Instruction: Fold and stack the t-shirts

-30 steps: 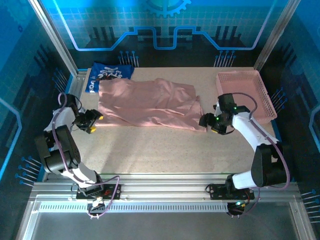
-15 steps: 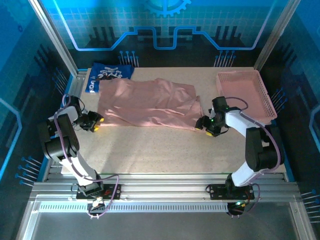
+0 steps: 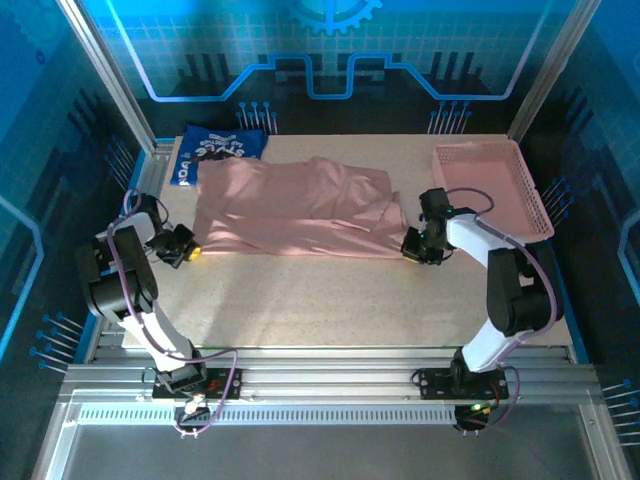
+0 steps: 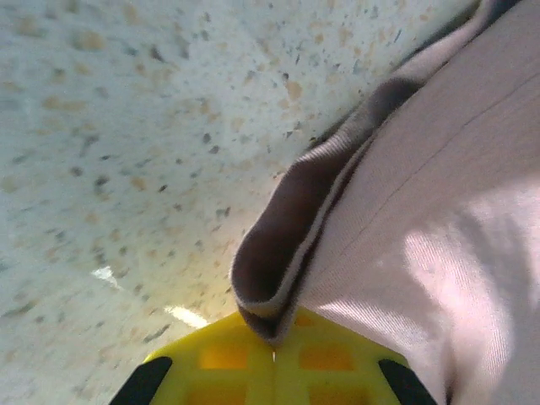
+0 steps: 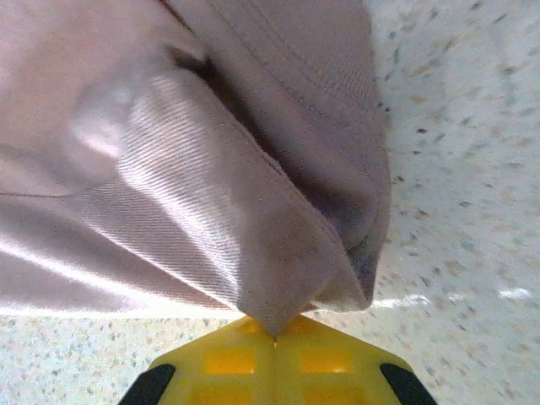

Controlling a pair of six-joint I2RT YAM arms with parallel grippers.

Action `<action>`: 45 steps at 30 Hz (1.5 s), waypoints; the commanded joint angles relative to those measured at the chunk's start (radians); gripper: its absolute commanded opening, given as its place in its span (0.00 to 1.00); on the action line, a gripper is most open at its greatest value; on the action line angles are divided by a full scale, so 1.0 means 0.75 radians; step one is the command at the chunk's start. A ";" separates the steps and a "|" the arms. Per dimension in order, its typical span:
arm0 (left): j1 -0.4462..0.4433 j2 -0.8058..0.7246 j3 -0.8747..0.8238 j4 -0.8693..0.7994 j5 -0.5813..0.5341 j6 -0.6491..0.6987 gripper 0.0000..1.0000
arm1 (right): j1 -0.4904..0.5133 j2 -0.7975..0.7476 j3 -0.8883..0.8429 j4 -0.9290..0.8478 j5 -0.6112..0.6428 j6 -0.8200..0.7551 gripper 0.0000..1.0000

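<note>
**Both near corners pinched, ready for the drag**

My left tool (image 3: 184,247) is closed on the near-left corner of the pink t-shirt (image 3: 300,208). My right tool (image 3: 416,247) is closed on its near-right corner. In each wrist view my yellow pads meet, with a fold of pink cloth nipped right at their tips. On the left it is a rolled hem, on the right a bunched corner. Neither bite looks deep, so I judge both grips to be thin.

To do this step well, I should move both tools together and level. The near edge should be just taut between them, never stretched. Then I drag that edge toward the near side of the table so the whole shirt slides nearer. A slow drag matters, since a jerk could pull the hem out of such a shallow pinch. I should lay the cloth down flat before letting go.

The pink t-shirt lies spread and wrinkled across the far half of the table (image 3: 320,300), stretching from one tool to the other. Its far-left part reaches the navy t-shirt (image 3: 215,150), which sits at the far-left corner. I cannot tell whether the two overlap or only touch. The basket (image 3: 541,216) stands at the far right, near my right tool and apart from the cloth.
</note>
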 commanded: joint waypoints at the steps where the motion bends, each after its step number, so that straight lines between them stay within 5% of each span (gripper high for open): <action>1: 0.034 -0.100 -0.018 -0.087 -0.094 0.031 0.00 | -0.012 -0.118 -0.005 -0.143 0.087 -0.070 0.00; 28: -0.030 -0.437 -0.351 -0.373 -0.236 -0.122 0.01 | -0.111 -0.633 -0.523 -0.309 0.135 0.090 0.12; 31: -0.030 -0.467 -0.412 -0.363 -0.265 -0.125 0.50 | -0.127 -0.633 -0.507 -0.319 0.106 0.097 0.44; 32: -0.032 -0.484 -0.394 -0.373 -0.254 -0.119 0.58 | -0.127 -0.641 -0.485 -0.325 0.092 0.099 0.49; 37: -0.065 -0.668 -0.217 -0.476 -0.236 -0.146 0.80 | -0.096 -0.779 -0.345 -0.352 -0.063 0.088 0.61; 45: -0.313 -0.790 0.099 -0.535 -0.256 -0.136 0.87 | 0.119 -0.716 -0.196 -0.309 -0.246 0.133 0.64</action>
